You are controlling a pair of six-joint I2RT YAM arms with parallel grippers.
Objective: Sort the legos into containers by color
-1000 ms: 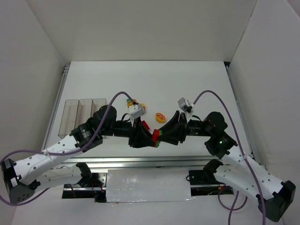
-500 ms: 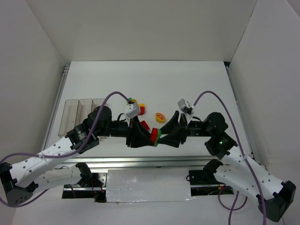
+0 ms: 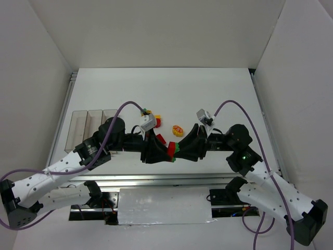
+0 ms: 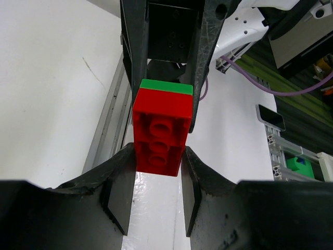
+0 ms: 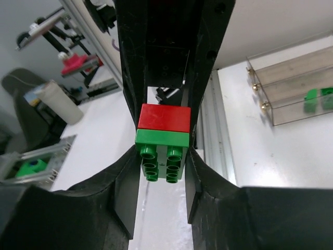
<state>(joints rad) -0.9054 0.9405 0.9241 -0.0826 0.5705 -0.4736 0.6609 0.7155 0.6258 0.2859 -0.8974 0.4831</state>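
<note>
Legos (image 3: 173,151) look light, hard and slick: left fingers (image 4: 120,194) clamp the red brick's (image 4: 160,133) flat sides, right fingers (image 5: 127,194) the green brick's (image 5: 161,153), studs joining them.

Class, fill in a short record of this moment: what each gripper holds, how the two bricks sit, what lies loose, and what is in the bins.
Left gripper: shut on red brick
Right gripper: shut on green brick
Link: the two are stuck together, held from both ends
Lying loose: yellow piece
Containers: green pieces in one bin
</note>
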